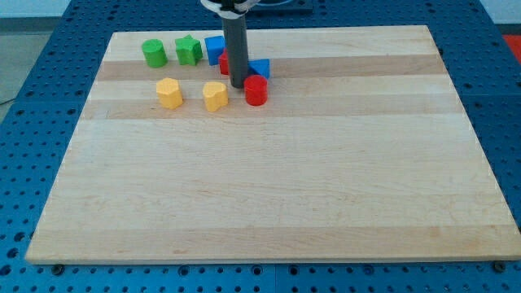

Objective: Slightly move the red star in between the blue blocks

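My tip (238, 85) rests against the red star (224, 63), between both blue blocks (214, 49) (260, 68); no gripper shows.

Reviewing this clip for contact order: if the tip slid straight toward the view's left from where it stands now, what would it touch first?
Most likely the red block that peeks out just left of my tip, probably the star, though the rod hides most of it. Depth is unclear; the yellow block sits lower and looks clear of that line.
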You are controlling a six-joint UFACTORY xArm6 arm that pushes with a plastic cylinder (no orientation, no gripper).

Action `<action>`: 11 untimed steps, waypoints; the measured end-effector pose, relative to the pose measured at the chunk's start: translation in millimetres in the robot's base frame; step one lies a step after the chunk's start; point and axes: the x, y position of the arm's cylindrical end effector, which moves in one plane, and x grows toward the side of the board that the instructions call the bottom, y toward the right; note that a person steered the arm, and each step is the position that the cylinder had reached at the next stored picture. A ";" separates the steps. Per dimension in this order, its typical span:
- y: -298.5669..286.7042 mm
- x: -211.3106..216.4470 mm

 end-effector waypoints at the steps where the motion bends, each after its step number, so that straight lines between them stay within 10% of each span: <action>1: 3.8 -0.4; 11: -35.4 -35.2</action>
